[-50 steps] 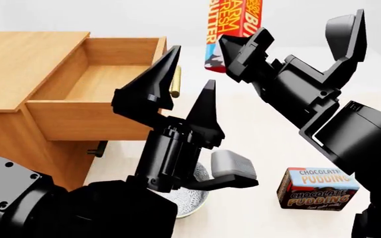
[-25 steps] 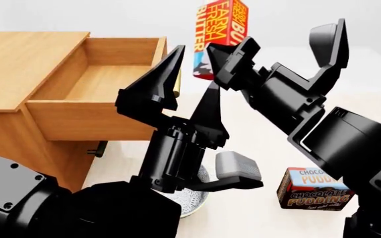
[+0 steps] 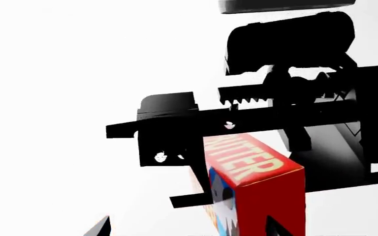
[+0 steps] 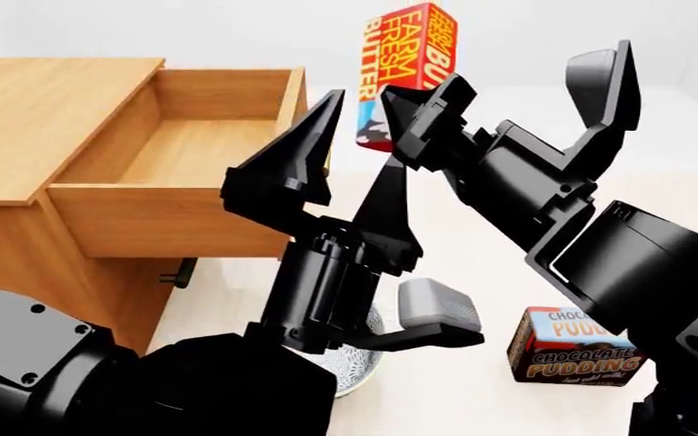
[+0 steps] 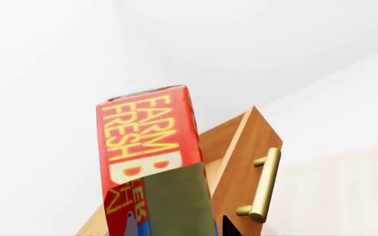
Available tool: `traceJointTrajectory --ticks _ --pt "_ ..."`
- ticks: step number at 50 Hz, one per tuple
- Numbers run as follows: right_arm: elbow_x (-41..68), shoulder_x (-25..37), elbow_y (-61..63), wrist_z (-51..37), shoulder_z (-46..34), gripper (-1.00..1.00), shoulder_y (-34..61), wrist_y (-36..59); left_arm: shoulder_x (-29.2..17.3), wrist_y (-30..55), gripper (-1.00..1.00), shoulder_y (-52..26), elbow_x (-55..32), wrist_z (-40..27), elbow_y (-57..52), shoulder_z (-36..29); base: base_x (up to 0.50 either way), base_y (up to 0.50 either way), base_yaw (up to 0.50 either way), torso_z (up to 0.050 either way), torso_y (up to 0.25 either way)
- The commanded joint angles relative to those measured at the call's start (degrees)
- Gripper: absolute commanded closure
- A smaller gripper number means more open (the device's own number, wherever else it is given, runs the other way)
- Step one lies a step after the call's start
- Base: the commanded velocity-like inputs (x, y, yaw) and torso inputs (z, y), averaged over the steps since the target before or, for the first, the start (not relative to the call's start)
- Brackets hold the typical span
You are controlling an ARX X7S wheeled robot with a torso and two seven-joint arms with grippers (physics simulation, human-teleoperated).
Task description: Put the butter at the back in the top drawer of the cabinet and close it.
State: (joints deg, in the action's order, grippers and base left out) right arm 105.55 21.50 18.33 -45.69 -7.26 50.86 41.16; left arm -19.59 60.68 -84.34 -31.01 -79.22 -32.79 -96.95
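The butter (image 4: 405, 64) is a red, orange and yellow box held upright in the air by my right gripper (image 4: 405, 123), which is shut on its lower end. It hangs just right of the open top drawer (image 4: 179, 150) of the cabinet (image 4: 46, 109); the drawer shows plain wood inside and holds nothing. My left gripper (image 4: 362, 136) is open and empty, fingers pointing up, in front of the drawer's front corner and below the butter. The butter also shows in the left wrist view (image 3: 258, 196) and in the right wrist view (image 5: 146, 162), next to the drawer front (image 5: 238, 162).
A dark brown-and-blue chocolate pudding box (image 4: 580, 347) lies on the table at the lower right. A patterned bowl (image 4: 355, 368) is mostly hidden behind my left arm. The drawer's brass handle (image 5: 265, 186) sticks out towards the butter.
My right gripper has carried the butter left and a little down, closer to the open drawer. My left gripper has stayed in about the same place and stays open.
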Motion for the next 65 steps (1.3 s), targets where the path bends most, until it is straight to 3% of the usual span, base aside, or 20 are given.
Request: traceJointTrajectory --ticks 1,65 --pt "2.50 -0.30 1.49 1.54 0.27 1.00 0.71 -1.03 0.11 -1.35 -1.00 0.76 0.51 1.35 2.18 -0.43 0.00 0.00 0.00 0.000 0.000" --pt "4.50 0.34 4.69 1.22 -0.74 1.00 0.58 -2.13 -0.08 -1.72 -1.00 2.17 3.16 3.97 4.49 0.79 0.00 0.00 0.00 0.000 0.001"
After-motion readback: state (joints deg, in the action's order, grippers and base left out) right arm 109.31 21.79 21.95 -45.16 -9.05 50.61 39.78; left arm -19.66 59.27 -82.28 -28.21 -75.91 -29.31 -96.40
